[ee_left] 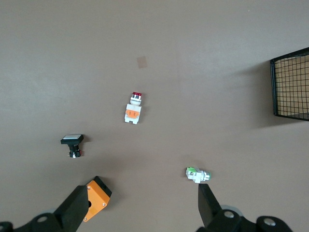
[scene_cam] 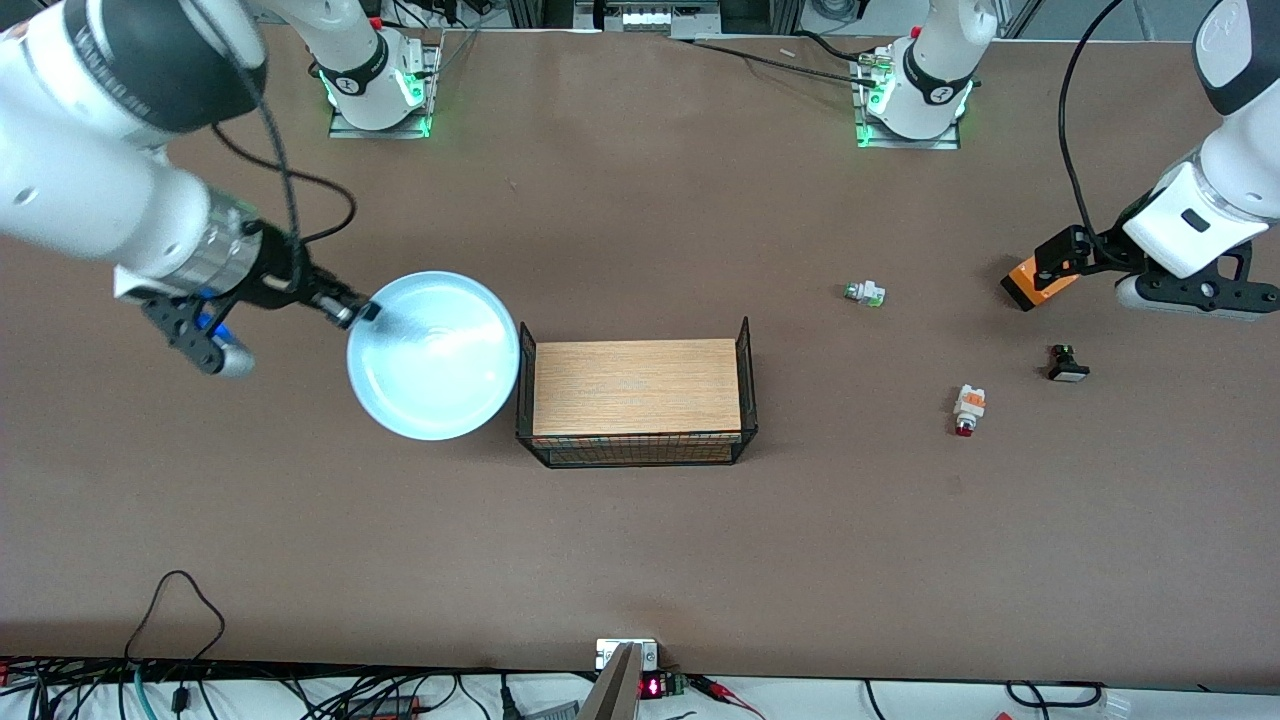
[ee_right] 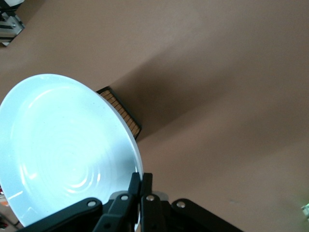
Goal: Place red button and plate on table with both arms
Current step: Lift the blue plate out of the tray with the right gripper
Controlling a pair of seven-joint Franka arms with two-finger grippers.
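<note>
The pale blue plate point(scene_cam: 433, 355) is held by its rim in my right gripper point(scene_cam: 355, 312), beside the wire-sided tray at the right arm's end of the table point(scene_cam: 640, 560). In the right wrist view the plate point(ee_right: 63, 150) is tilted and my right gripper point(ee_right: 140, 181) is shut on its edge. The red button point(scene_cam: 967, 410) lies on the table toward the left arm's end. It also shows in the left wrist view point(ee_left: 133, 108). My left gripper point(scene_cam: 1085, 255) is open and empty over the table point(ee_left: 142, 210), one finger by the orange box.
A wooden tray with black wire sides point(scene_cam: 636, 400) stands mid-table and shows in both wrist views point(ee_left: 292, 84) point(ee_right: 123, 113). An orange box point(scene_cam: 1035, 283) point(ee_left: 96, 197), a white part with a green tip point(scene_cam: 864, 293) point(ee_left: 198, 174) and a black part point(scene_cam: 1066, 363) point(ee_left: 72, 143) lie near the button.
</note>
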